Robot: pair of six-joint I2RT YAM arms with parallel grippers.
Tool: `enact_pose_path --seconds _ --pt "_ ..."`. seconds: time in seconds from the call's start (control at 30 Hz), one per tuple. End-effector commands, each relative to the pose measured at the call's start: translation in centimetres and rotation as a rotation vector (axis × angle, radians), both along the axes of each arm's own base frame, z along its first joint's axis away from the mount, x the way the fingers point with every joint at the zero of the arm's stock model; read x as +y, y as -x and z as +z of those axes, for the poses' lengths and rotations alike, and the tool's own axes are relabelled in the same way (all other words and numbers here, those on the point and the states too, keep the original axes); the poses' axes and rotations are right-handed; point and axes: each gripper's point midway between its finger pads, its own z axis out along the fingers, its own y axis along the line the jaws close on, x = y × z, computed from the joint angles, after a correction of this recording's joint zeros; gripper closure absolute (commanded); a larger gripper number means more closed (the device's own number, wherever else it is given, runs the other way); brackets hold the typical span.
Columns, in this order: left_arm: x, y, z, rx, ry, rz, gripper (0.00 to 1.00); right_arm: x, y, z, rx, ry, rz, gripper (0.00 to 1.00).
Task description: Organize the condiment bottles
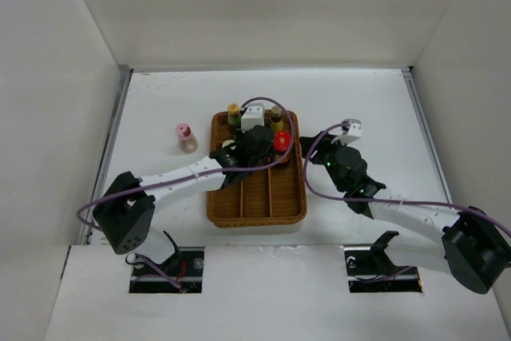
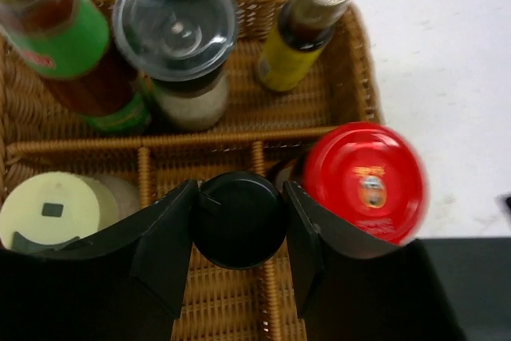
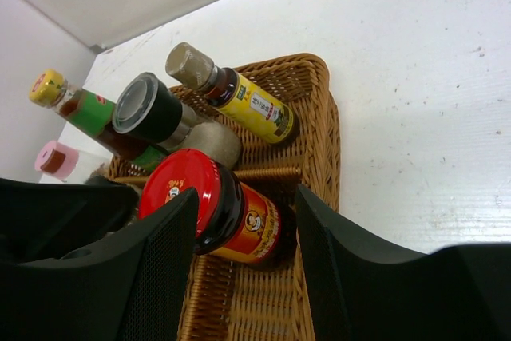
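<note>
Left wrist view shows the left gripper (image 2: pixel 239 201) clamped on a black-capped bottle (image 2: pixel 238 233) between its fingers, probably light but smooth, best held by the cap's sides, while the right gripper (image 3: pixel 247 197) has its fingers apart.

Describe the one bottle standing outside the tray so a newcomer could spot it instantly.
Find the brown wicker tray in the middle of the white table. Just left of its far left corner, one small bottle stands alone. It is the only one with a pink cap, and nothing stands beside it.
</note>
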Motion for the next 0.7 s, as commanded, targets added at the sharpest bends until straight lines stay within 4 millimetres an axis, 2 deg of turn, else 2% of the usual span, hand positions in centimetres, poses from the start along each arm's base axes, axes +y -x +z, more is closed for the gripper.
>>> enact_pose_path --seconds 0.0,0.13,0.27,0.43,0.53,0.67 --pt "-0.9 -0.4 0.5 -0.03 0.06 0.009 0.65 -0.4 -0.4 1.5 -0.042 -0.041 -0.022 0.44" --pt "-0.7 -0.3 -0.3 -0.024 0.05 0.021 0.65 -0.5 -0.4 1.5 -0.045 -0.042 -0.024 0.44" --pt "-0.1 -0.4 -2.2 0.003 0.032 0.045 0.65 -0.4 -0.3 1.7 -0.049 -0.042 -0.025 0.43" --pt "0.3 -0.7 -4.1 0.021 0.024 0.066 0.57 -0.6 -0.4 1.7 -0.049 -0.042 -0.03 0.41" --pt "0.5 -0.8 -4.3 0.023 0.029 0.073 0.52 -0.8 -0.5 1.6 -0.046 -0.048 -0.034 0.38" --pt "0.7 -0.8 -3.4 0.002 0.054 0.078 0.46 -0.7 -0.5 1.4 -0.042 -0.047 -0.031 0.38"
